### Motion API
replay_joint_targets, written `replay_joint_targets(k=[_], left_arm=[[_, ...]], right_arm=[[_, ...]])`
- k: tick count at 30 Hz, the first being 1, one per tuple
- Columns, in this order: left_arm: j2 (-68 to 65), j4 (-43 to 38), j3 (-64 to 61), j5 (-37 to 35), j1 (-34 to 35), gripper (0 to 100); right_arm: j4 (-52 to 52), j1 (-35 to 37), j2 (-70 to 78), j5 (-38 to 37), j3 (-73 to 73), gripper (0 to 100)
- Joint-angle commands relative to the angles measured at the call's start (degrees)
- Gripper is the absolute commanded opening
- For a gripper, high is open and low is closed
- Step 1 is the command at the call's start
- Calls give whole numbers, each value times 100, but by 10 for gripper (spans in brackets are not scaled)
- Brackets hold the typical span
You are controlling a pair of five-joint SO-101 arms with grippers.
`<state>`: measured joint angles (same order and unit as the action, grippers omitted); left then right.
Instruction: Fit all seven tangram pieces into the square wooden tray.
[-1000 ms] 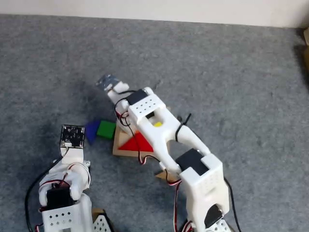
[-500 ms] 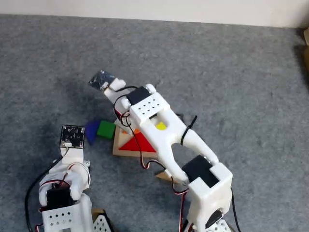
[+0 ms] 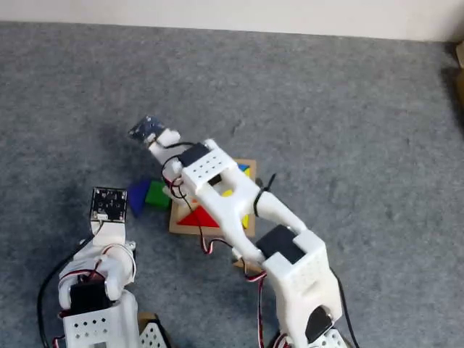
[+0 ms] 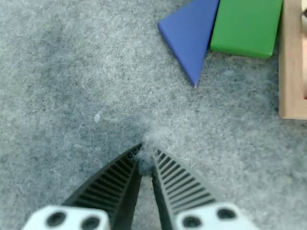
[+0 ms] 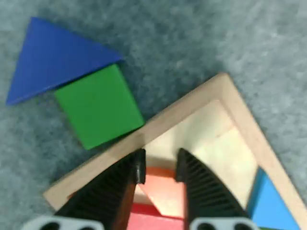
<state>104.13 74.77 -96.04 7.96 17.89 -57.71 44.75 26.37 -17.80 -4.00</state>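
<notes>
On the grey surface (image 3: 348, 109), near its middle: a square wooden tray (image 5: 192, 103), partly filled. Inside it, from above: a red triangle (image 3: 197, 216) along the near rim, a yellow piece (image 3: 227, 193) further in, a light blue triangle (image 5: 268, 206) toward the far corner.

Just outside the tray, on the left arm's side: a green square (image 5: 98, 105), one corner right at the rim, and a dark blue triangle (image 5: 53, 52) pressed against the square's outer edge.

Low over a bare corner of the tray floor: the right tool (image 5: 159, 167), clamped on an orange piece (image 5: 163, 187), just beside the red triangle.

Apart from the loose pieces, low over bare surface: the left tool (image 4: 146, 155), fingers together with only a sliver of gap and nothing between them. Points toward the tip of the dark blue triangle.
</notes>
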Motion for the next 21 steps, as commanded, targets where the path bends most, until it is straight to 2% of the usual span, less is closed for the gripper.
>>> replay_joint_targets(k=[1, 8, 15, 21], left_arm=[[31, -79, -110, -26, 48, 7], [31, -79, -110, -26, 48, 7], [31, -79, -110, -26, 48, 7], [31, -79, -110, -26, 48, 7]], right_arm=[[-611, 259, -145, -554, -75, 48], [-1393, 435, -145, -712, -119, 47], [-1376, 400, -251, -686, -136, 45], [-1182, 233, -1068, -677, -101, 45]])
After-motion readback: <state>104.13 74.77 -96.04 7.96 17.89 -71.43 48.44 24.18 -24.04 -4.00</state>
